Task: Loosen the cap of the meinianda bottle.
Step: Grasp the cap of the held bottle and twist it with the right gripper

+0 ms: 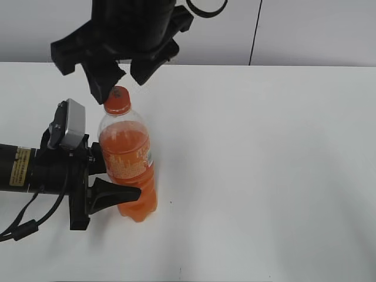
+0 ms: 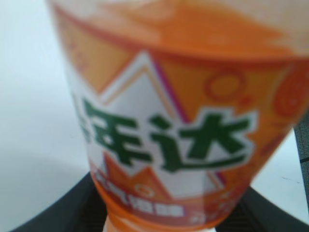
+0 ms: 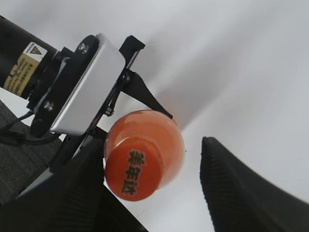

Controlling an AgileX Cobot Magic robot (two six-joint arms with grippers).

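Note:
The meinianda bottle [image 1: 126,167] stands upright on the white table, mostly full of orange drink. My left gripper [image 1: 126,181] comes in from the left and is shut on its lower body, one finger in front and the other behind. In the left wrist view the orange-and-white label [image 2: 169,121] fills the frame between the dark fingers [image 2: 58,215]. The orange cap [image 1: 117,100] is on the neck. My right gripper [image 1: 122,85] hangs over it, open. In the right wrist view the cap [image 3: 133,174] lies against the left finger [image 3: 72,193], with a wide gap to the right finger [image 3: 236,188].
The white table [image 1: 264,176] reaches a grey back wall with a dark vertical seam [image 1: 255,32]. The left arm's silver camera box [image 1: 73,123] sits close beside the bottle's shoulder, also in the right wrist view as the silver box [image 3: 82,87].

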